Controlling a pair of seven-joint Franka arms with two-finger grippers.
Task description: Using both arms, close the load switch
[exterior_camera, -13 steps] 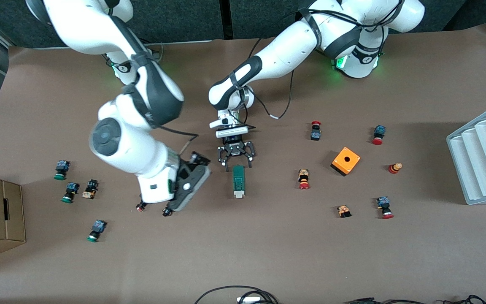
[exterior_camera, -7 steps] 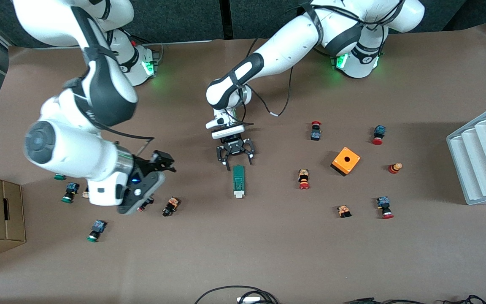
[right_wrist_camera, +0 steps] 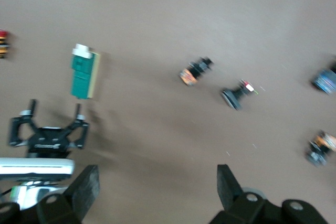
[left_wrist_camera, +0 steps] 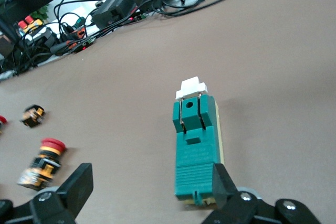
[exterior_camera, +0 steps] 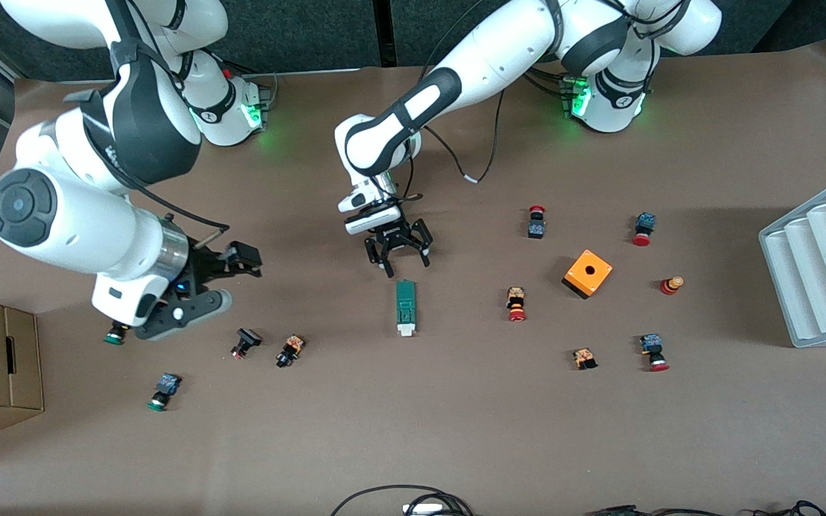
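Brown worktop (exterior_camera: 456, 430) carries the load switch (exterior_camera: 405, 307) lengthwise just ahead of the left gripper (exterior_camera: 396, 248), fingers spread; the right gripper (exterior_camera: 201, 290), also spread, hangs well apart.

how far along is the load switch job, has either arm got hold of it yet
Nothing looks done yet. The load switch lies flat on the table, untouched. In hand: the left tool hangs open just above the switch's green end, not touching it. The right tool, open and empty, is over the small push-buttons toward the right arm's end. Left: both arms gripping and closing the switch.

no readable text, labels, brands or numbers on anything
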